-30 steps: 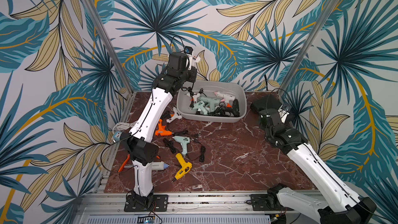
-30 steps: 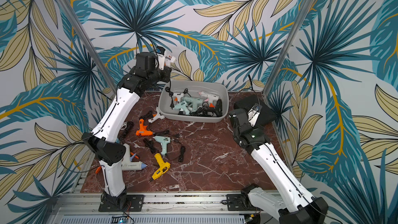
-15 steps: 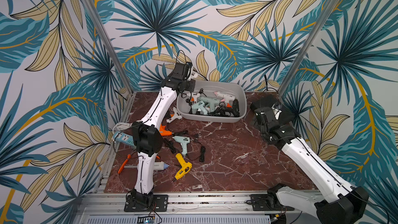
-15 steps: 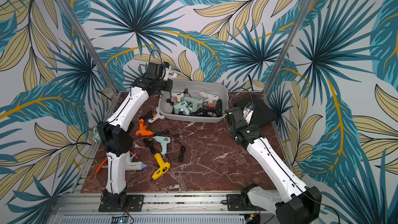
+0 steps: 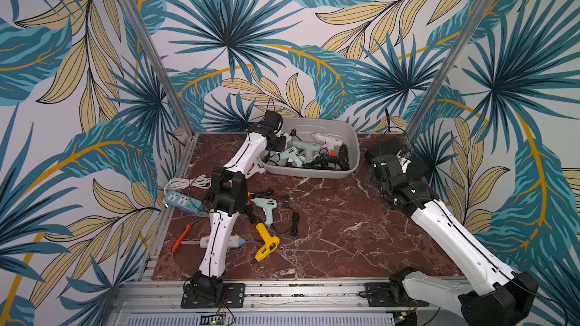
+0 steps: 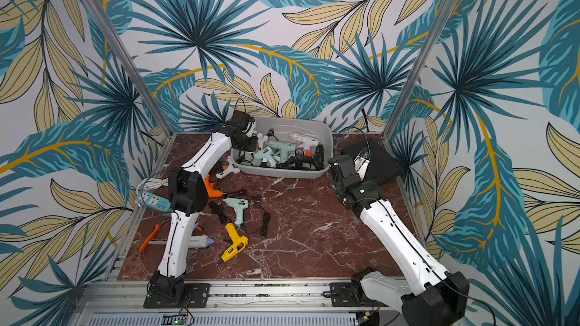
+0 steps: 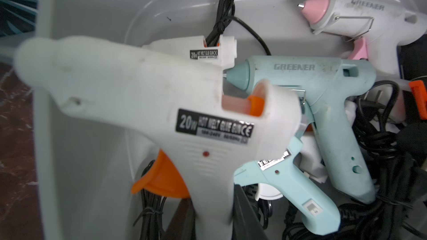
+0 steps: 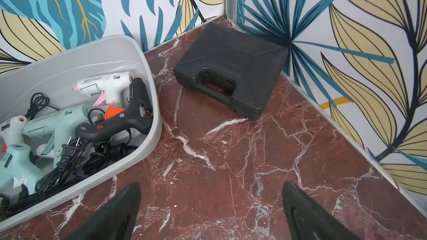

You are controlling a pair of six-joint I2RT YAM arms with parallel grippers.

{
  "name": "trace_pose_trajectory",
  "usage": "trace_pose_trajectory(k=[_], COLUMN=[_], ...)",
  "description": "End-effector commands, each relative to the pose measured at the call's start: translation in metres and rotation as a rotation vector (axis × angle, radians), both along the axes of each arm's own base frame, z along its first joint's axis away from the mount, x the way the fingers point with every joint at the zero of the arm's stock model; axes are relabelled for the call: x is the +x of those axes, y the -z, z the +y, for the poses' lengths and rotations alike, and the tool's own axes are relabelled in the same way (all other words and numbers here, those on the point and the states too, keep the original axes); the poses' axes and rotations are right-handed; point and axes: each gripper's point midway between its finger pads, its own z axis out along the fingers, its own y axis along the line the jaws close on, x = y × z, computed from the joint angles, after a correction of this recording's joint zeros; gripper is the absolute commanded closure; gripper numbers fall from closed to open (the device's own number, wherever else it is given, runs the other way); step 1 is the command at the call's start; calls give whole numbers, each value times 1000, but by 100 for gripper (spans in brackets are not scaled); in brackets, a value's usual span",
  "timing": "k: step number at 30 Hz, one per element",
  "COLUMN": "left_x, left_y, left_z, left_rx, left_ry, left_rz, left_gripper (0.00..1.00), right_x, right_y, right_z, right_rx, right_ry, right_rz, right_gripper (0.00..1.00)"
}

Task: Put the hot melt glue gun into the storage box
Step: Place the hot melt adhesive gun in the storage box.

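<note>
Right wrist: storage box (image 8: 69, 65), glue guns (image 8: 126, 118)

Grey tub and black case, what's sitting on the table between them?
Nothing: between the storage box and the black case is only bare marble table, shown in the right wrist view.

Bright even light, soft shadows, top views bowed at edges, close white glue gun (image 7: 138, 98) blurred

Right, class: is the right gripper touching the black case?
Apart. The right wrist view shows bare marble between the open right gripper and the black case.
</note>
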Motion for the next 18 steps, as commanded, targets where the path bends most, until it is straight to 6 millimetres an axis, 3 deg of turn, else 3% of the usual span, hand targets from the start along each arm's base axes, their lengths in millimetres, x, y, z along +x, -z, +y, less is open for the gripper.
trace_pose_trajectory(k=[1, 11, 18], left_x=[10, 13, 20], left_y=[-14, 24, 39], left_z=[5, 15, 25], left_rx=[-34, -9, 19], left_ry=[-29, -79, -114], left_rz=[-31, 39, 44], left_gripper=[100, 98, 94], right_x=[-2, -1, 0], right_y=[2, 8, 11], right_z=[0, 4, 8], right_rx=[9, 30, 40], right_ry=[4, -11, -25], right_rz=[17, 33, 46], right_gripper=[0, 1, 1])
